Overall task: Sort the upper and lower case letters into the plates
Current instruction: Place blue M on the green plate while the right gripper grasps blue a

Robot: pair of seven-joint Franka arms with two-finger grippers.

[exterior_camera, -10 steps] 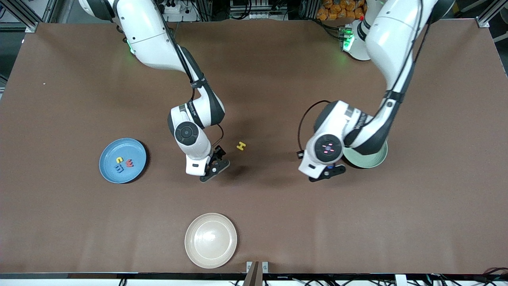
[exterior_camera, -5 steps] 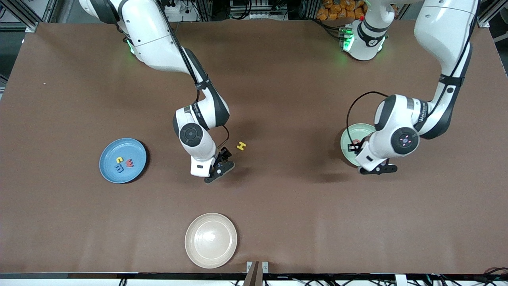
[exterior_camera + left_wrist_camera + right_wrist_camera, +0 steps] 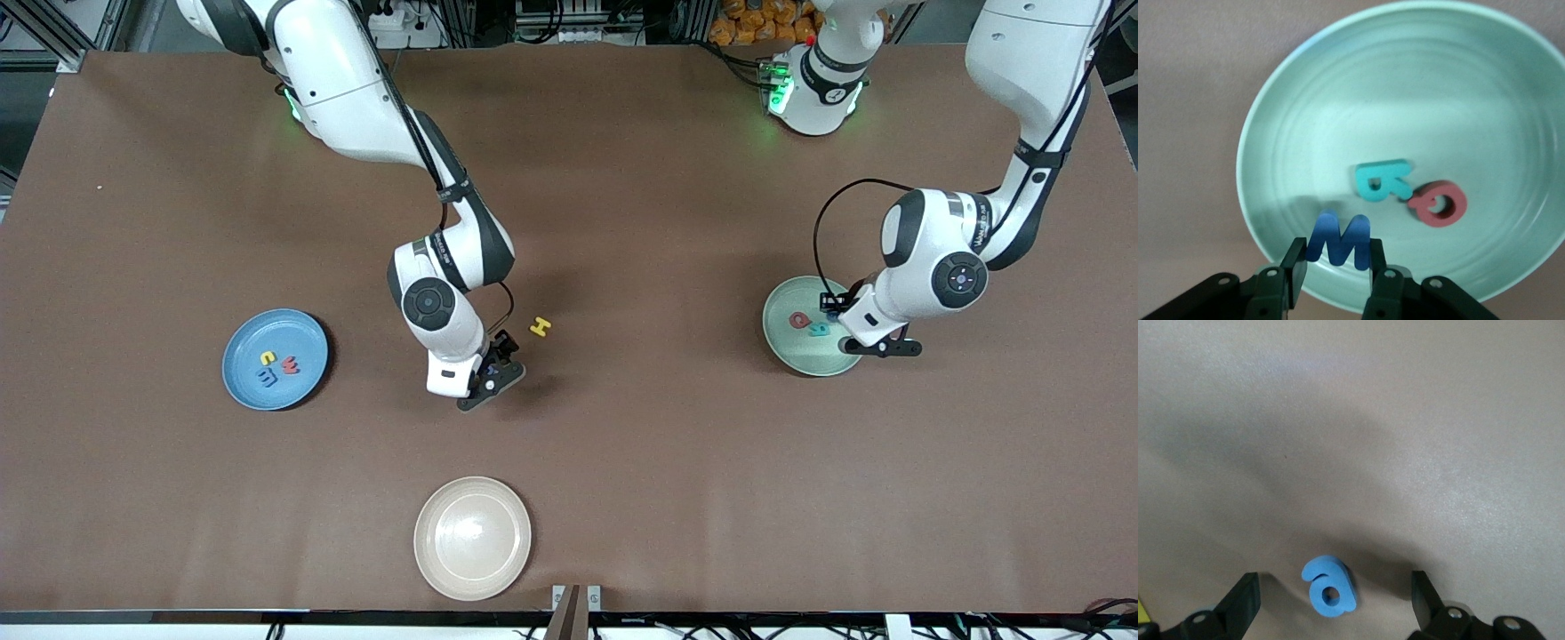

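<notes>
Brown tabletop: our left gripper (image 3: 1331, 277) pinches a blue M (image 3: 1338, 239) over the mint green plate (image 3: 782, 351), beside a teal letter (image 3: 1380, 181) and red Q (image 3: 1438, 203). Releasing low should prevent bouncing. Our right gripper (image 3: 1331, 603), fingers spread, straddles the blue a (image 3: 1330, 587).

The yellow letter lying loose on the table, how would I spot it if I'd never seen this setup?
Start at the blue plate toward the right arm's end of the table, then look toward the middle, past the right claw. The yellow letter, an H, lies on bare brown tabletop, the only yellow letter outside a plate.
</notes>
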